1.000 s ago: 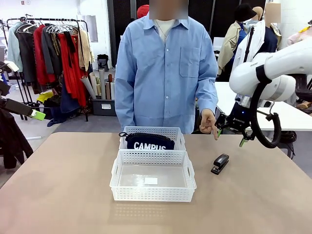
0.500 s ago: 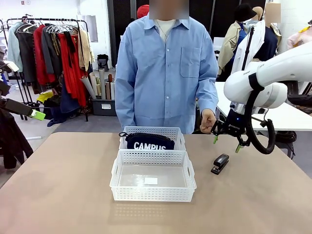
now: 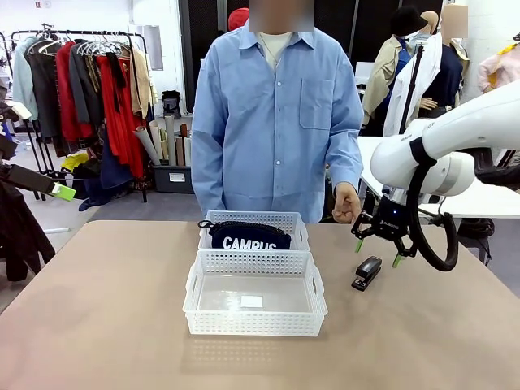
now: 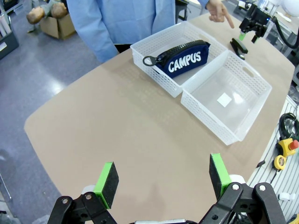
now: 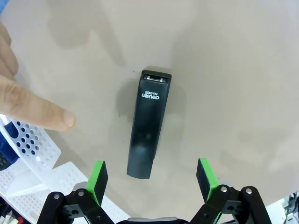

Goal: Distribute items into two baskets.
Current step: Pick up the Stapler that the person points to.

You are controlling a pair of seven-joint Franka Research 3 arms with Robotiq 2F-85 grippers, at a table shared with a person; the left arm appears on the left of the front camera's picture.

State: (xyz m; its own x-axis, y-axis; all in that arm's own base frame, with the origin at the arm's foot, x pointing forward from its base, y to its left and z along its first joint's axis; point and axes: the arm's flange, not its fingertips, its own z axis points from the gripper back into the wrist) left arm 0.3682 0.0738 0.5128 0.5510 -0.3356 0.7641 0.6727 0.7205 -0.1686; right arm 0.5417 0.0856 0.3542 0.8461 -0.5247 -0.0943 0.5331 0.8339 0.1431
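Right hand [image 3: 378,252] — green pads [image 3: 358,244] wide apart — just above the small black desk stapler [image 3: 367,272] on the tan worktop [image 3: 122,325].

The tan worktop [image 3: 97,325] carries two white baskets at its middle, one right behind the other: the near basket [image 3: 253,322] and the far basket [image 3: 253,217]. To their right, apart from both, a black stapler [image 3: 367,272] lies flat on the bare surface.
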